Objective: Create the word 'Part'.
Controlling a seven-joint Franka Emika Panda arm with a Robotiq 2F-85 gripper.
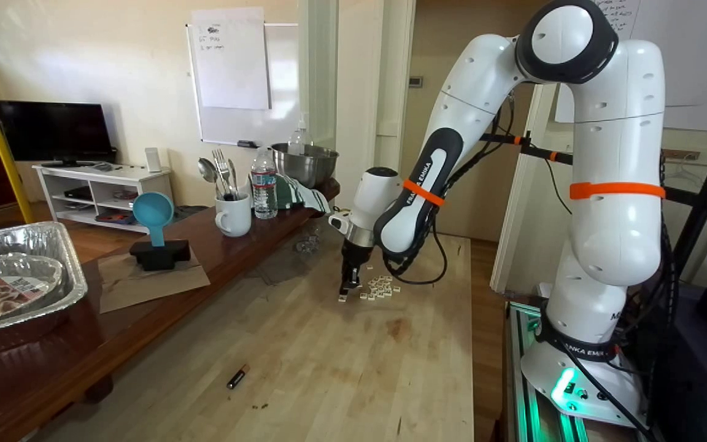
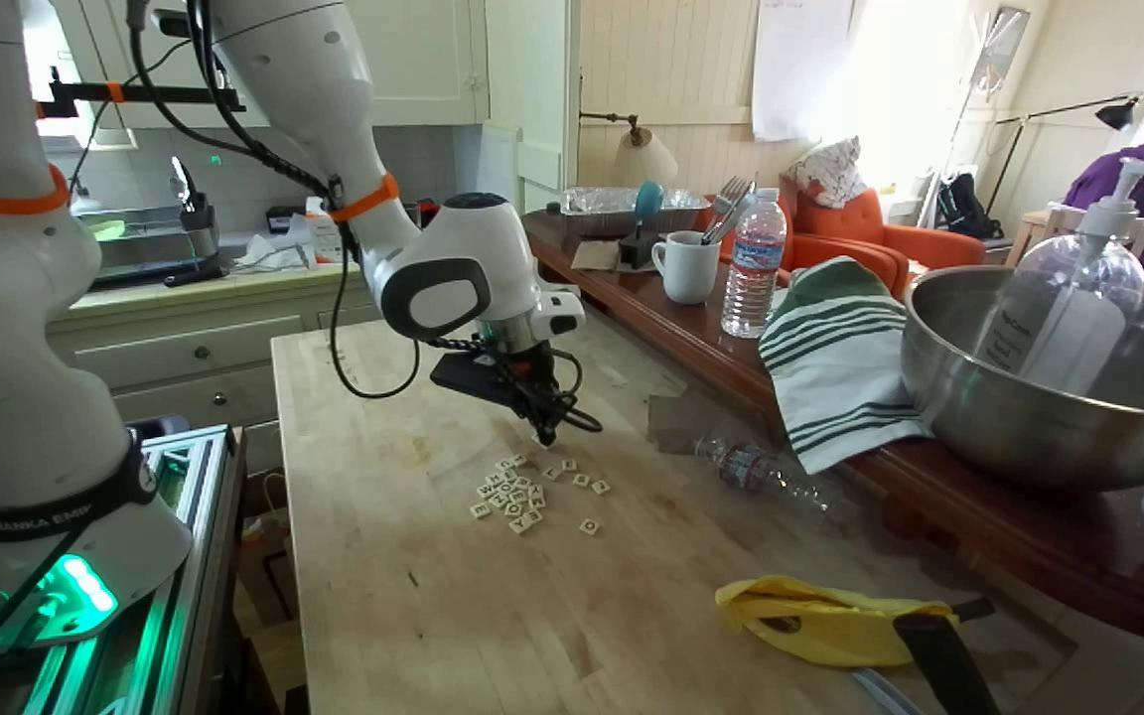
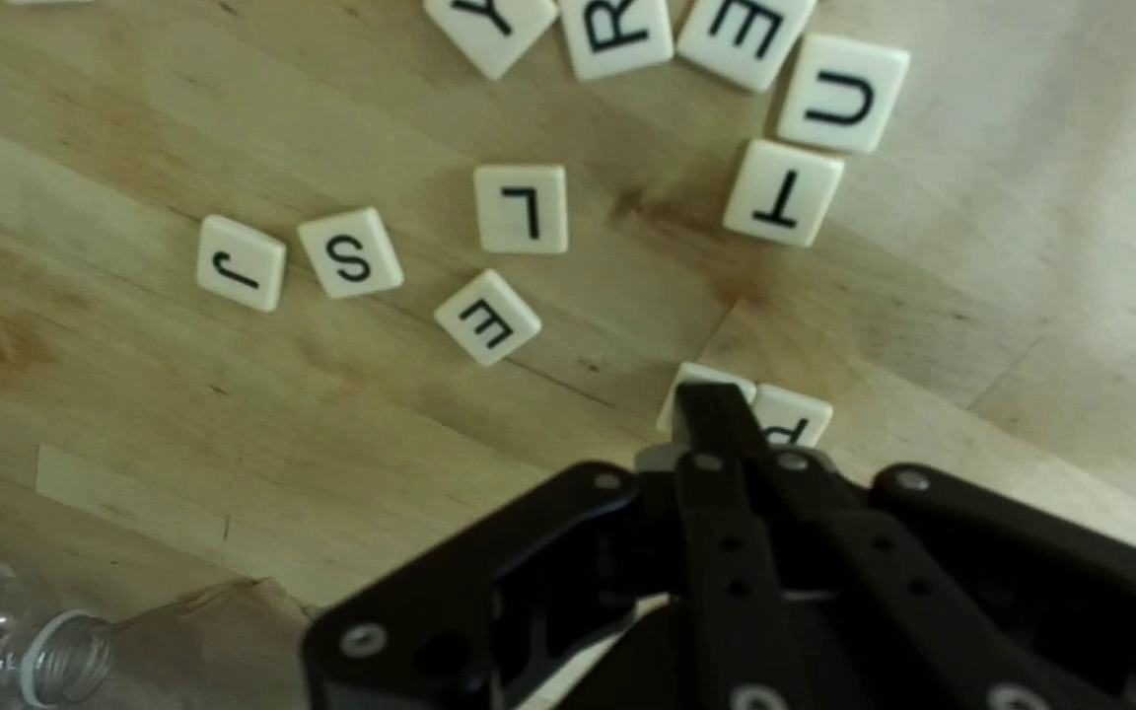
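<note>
Small pale cream letter tiles lie on the wooden table in both exterior views, as a loose pile (image 1: 381, 286) (image 2: 510, 494) with a few strays. In the wrist view a P tile (image 3: 797, 412) lies edge to edge with another tile (image 3: 721, 376), whose letter is hidden under my fingertips. A T tile (image 3: 783, 192) lies farther up, beside a U tile (image 3: 842, 94). My gripper (image 3: 711, 409) is shut, its fingertips over or on the hidden-letter tile; I cannot tell whether they touch it. It also points down at the table in both exterior views (image 1: 345, 291) (image 2: 545, 438).
L (image 3: 522, 209), E (image 3: 487, 318), S (image 3: 350, 252) and J (image 3: 241, 263) tiles lie near the gripper. A crumpled bottle (image 2: 766, 472) and a yellow object (image 2: 825, 621) lie on the table. A battery (image 1: 238, 376) lies farther off. A raised brown ledge (image 1: 224, 258) runs alongside.
</note>
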